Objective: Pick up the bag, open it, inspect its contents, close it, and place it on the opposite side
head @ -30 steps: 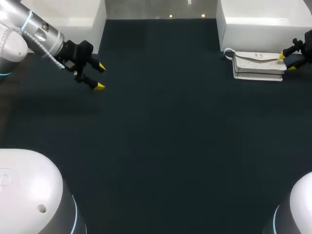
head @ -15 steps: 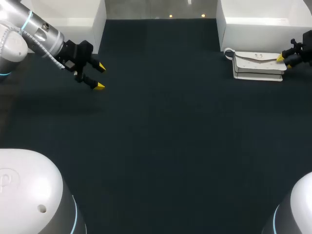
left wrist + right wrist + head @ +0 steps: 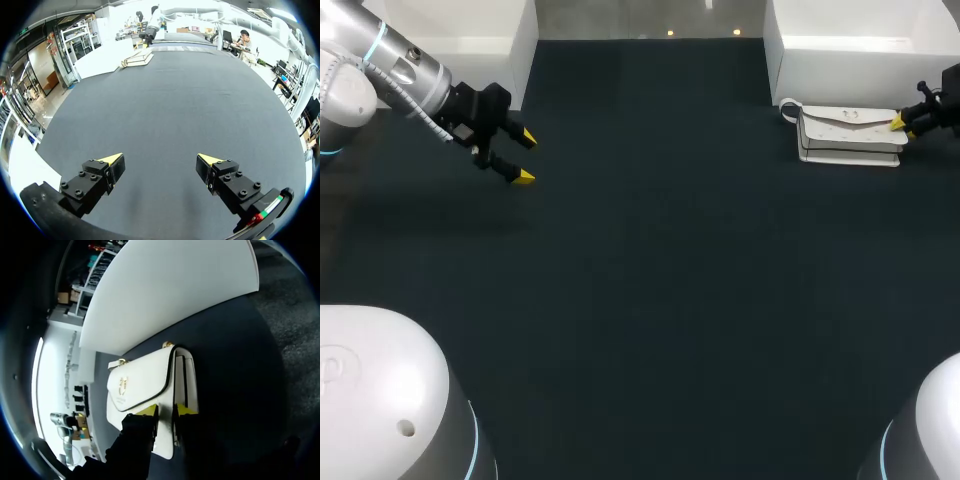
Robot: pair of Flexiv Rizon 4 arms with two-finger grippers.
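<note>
One flat, smooth, rectangular white bag [image 3: 850,135]

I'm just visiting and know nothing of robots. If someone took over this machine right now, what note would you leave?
Left gripper: open, empty, over the left side of the table.
Right gripper: looks shut on the right end of the white bag, which lies with its flap closed at the table's far right.
Done: bag gripped.
To do: lift, open, inspect, close, place on the left side.
</note>
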